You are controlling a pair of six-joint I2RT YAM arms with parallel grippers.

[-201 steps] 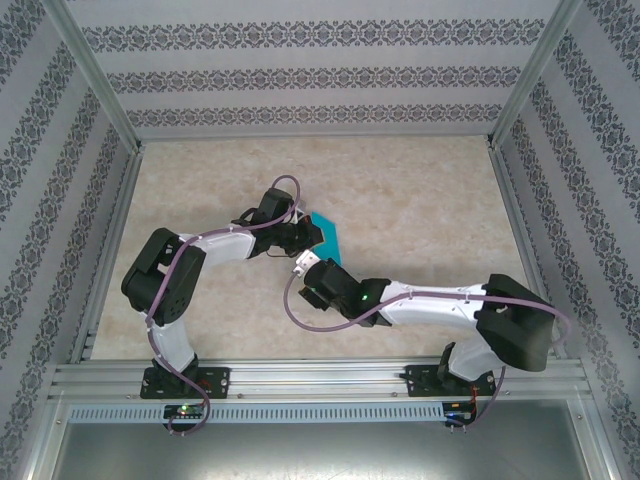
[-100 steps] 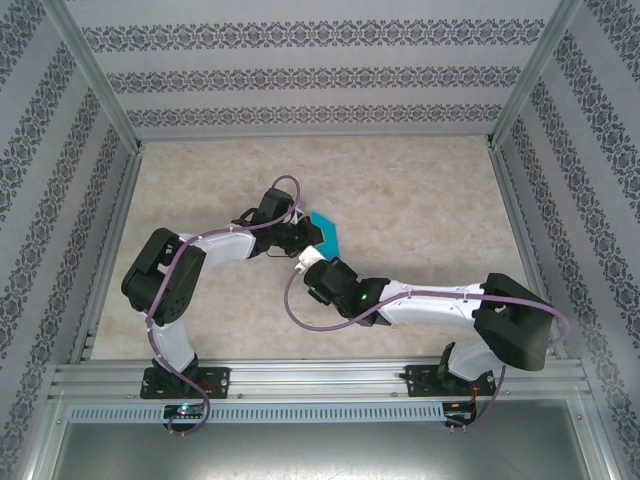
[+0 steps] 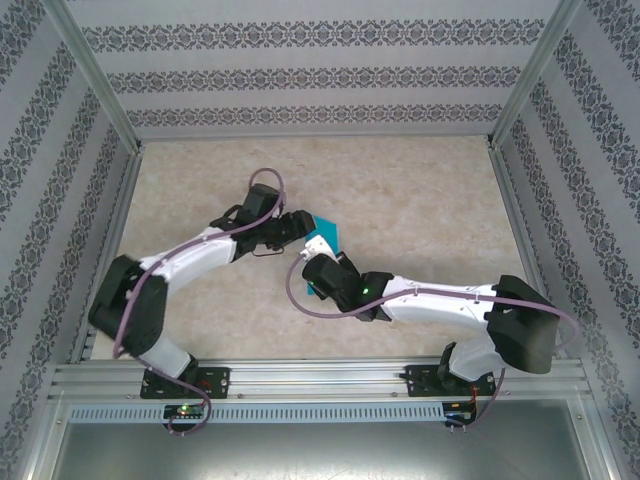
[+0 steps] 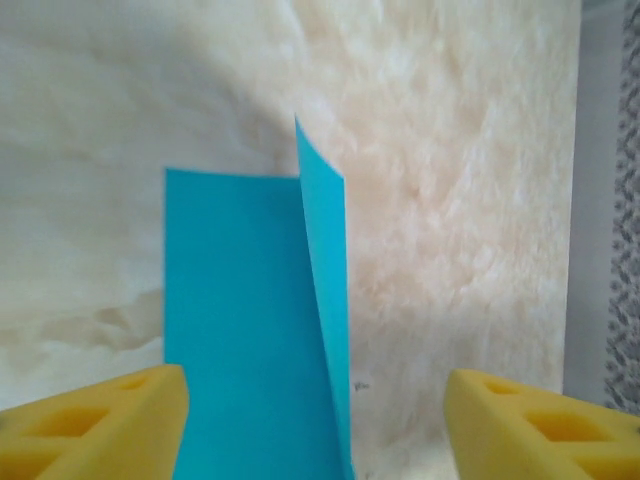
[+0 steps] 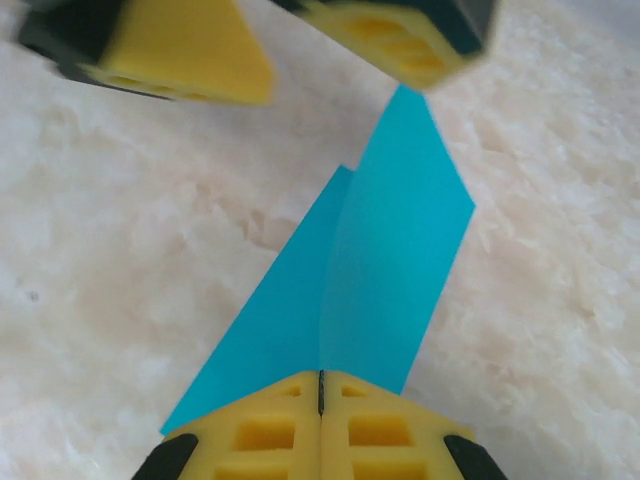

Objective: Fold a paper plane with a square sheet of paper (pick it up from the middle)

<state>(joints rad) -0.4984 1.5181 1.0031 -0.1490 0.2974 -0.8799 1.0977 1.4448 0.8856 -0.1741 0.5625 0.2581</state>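
Note:
The square sheet of paper (image 3: 325, 236) is teal-blue and bent into a V along a centre crease, held up over mid-table. In the right wrist view my right gripper (image 5: 320, 392) is shut on the near end of that crease, and the sheet (image 5: 390, 250) rises away from it. From above, the right gripper (image 3: 318, 262) sits just in front of the sheet. My left gripper (image 3: 298, 228) stands open at the sheet's left edge. In its own view the left gripper (image 4: 315, 415) straddles the sheet (image 4: 240, 330), one flap standing upright, with the yellow fingers (image 4: 95, 420) wide apart. The paper plane is so far only this creased sheet.
The beige marbled table (image 3: 420, 200) is fenced by aluminium rails at the left (image 3: 112, 240) and right (image 3: 520, 230), with patterned walls behind. Both forearms cross toward the table's middle. The left gripper's fingers (image 5: 190, 50) hang just beyond the sheet in the right wrist view.
My right gripper moved forward and shut on the paper's crease. My left gripper then opened, let the paper go, and its arm swung out to the left.

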